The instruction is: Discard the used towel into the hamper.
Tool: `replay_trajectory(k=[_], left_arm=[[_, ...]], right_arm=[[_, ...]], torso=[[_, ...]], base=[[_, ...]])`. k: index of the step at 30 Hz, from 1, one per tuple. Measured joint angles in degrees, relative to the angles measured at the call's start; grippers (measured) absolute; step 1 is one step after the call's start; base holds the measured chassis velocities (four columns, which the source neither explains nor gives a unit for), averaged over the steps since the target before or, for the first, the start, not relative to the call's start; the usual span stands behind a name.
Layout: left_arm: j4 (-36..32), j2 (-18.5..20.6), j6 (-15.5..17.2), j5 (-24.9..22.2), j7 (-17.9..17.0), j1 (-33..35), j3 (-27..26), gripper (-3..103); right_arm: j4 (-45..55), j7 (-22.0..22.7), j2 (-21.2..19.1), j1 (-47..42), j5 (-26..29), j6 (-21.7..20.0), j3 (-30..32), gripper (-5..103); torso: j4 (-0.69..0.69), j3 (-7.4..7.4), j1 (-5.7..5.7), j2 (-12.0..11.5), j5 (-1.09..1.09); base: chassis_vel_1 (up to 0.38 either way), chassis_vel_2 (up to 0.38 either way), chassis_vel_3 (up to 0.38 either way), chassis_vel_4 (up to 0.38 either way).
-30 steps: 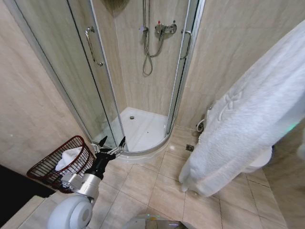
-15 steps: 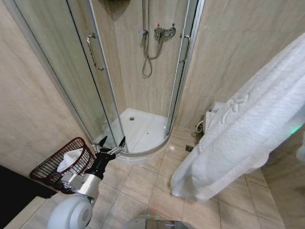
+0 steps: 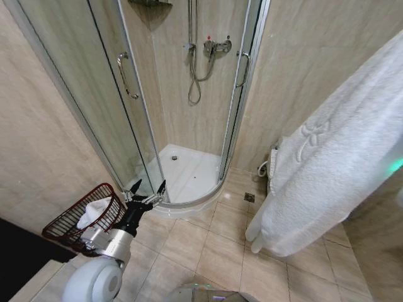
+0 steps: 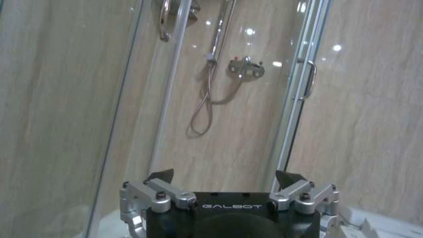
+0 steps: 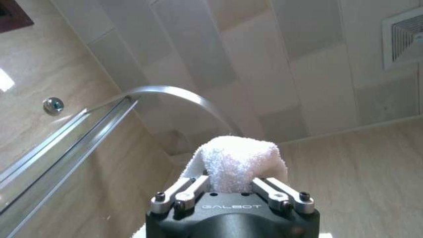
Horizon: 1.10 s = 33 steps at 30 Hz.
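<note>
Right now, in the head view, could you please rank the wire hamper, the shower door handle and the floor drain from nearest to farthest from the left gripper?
From the left gripper, jaws open:
1. The dark red openwork wire hamper, just beside it on the robot's left, a white cloth inside.
2. The small square metal floor drain, across the tiles to the right.
3. The curved chrome shower door handle, high on the glass door.

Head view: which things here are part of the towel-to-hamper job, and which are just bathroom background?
Job:
- towel, large and white, hanging on the right
- right gripper, shut on a fold of towel
- hamper, tilted, white cloth already inside
- left gripper, open, beside the hamper

Background:
- shower cabin
- glass door handle
- shower hose and mixer
- floor drain
</note>
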Motion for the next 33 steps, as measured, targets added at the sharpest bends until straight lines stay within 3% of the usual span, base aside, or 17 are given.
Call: replay_trajectory(k=[12, 20, 24, 28, 33], left_arm=[[0.0, 0.0, 0.0, 0.0, 0.0, 0.0, 0.0, 100], [0.0, 0.0, 0.0, 0.0, 0.0, 0.0, 0.0, 100], [0.0, 0.0, 0.0, 0.0, 0.0, 0.0, 0.0, 100], [0.0, 0.0, 0.0, 0.0, 0.0, 0.0, 0.0, 100], [0.0, 0.0, 0.0, 0.0, 0.0, 0.0, 0.0, 100]], right_arm=[[-1.75, -0.11, -2.16, 3.44, -0.7, 0.01, -2.16, 12], [-0.1, -0.3, -1.77, 0.61, 1.14, 0.31, 0.86, 12], [0.8, 0.02, -2.19, 0.17, 3.97, 0.08, 2.63, 12], [3.77, 1.52, -3.28, -1.35, 11.5, -2.18, 9.04, 12], [3.24, 1.4, -4.37, -2.11, 12.77, -2.29, 12.25, 12]], torso=[[0.01, 1.7, 1.18, 2.89, 0.01], [0.0, 2.74, 2.01, 4.76, 0.01], [0.04, 3.28, 2.43, 5.71, 0.02], [-0.02, 4.0, 3.01, 7.04, 0.0], [0.02, 4.64, 3.48, 8.15, 0.01]], base=[[0.0, 0.0, 0.0, 0.0], [0.0, 0.0, 0.0, 0.0], [0.0, 0.0, 0.0, 0.0], [0.0, 0.0, 0.0, 0.0], [0.0, 0.0, 0.0, 0.0]])
